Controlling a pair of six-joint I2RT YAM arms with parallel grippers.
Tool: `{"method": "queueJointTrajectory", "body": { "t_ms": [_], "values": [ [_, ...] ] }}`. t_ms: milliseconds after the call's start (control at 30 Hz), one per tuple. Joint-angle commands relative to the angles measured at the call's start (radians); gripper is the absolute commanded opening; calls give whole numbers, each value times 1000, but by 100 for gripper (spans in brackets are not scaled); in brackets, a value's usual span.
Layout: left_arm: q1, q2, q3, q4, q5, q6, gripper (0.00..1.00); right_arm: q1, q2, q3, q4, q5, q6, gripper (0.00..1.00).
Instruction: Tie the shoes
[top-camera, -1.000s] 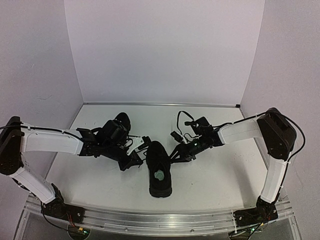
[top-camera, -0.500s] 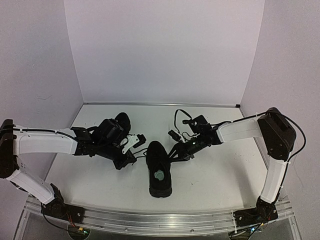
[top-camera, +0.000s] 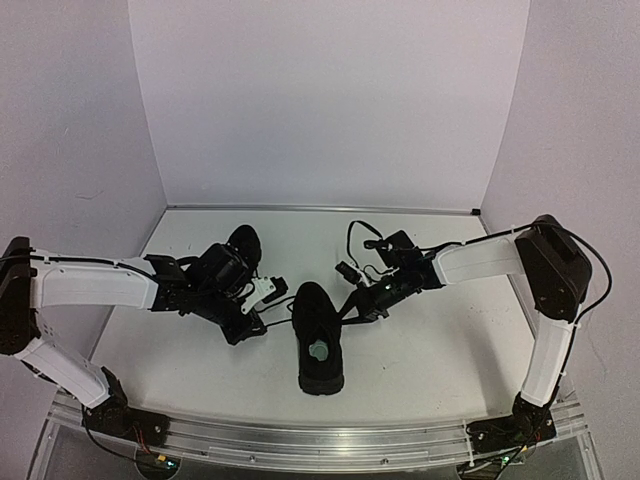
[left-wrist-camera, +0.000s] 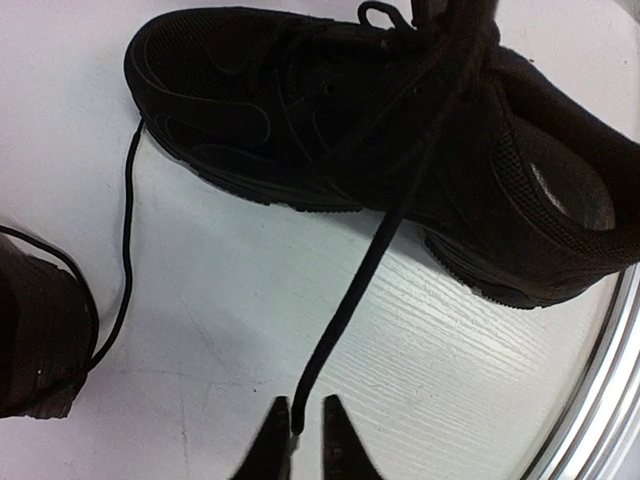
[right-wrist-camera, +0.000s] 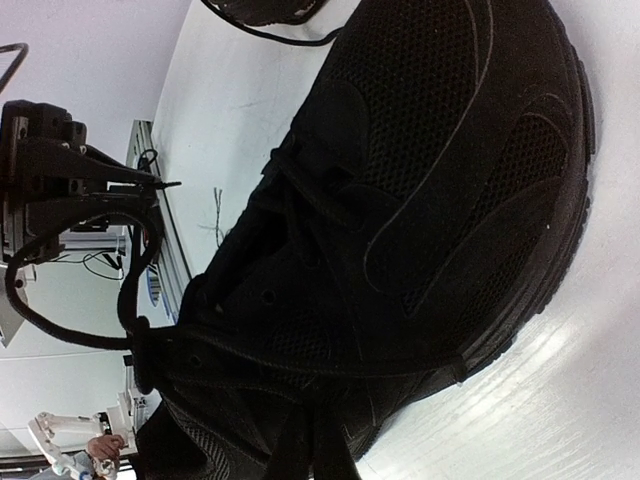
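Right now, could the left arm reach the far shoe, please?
Probably yes: the far shoe lies right by its wrist, nothing in the way. But the left gripper is open around the lace of the near shoe and must move clear first.

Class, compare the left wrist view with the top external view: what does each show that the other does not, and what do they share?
Left wrist only: the left gripper open around the end of a thin black lace drawn straight from the shoe. Top external only: the right arm and the right gripper at that shoe's other side. Shared: the black shoe with a pale patch inside its opening, and a second shoe.
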Motion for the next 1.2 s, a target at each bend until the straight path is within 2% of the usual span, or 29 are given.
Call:
{"method": "queueJointTrajectory", "body": {
  "t_ms": [0, 133, 233, 400, 667, 800, 1067, 1167],
  "values": [
    [2, -7, 45, 6, 18, 17, 28, 7, -60, 22, -5, 17, -8, 0],
    [1, -72, 62, 99, 29, 44, 43, 10, -66, 27, -5, 23, -8, 0],
    [1, -56, 103, 114, 53, 79, 48, 13, -64, 31, -4, 25, -6, 0],
    [2, 45, 176, 116, 75, 132, 53, 15, -68, 33, -4, 35, -5, 0],
    [1, 161, 247, 141, 100, 186, 51, 15, -81, 23, -5, 57, -2, 0],
    [12, 199, 255, 147, 115, 185, 43, 15, -87, 14, -5, 70, -5, 0],
    [32, 190, 248, 98, 112, 174, 1, 15, -101, -10, -11, 98, -13, 0],
    [44, 163, 224, 90, 91, 163, 0, 13, -114, -22, -16, 123, -16, 0]
  ]
}}
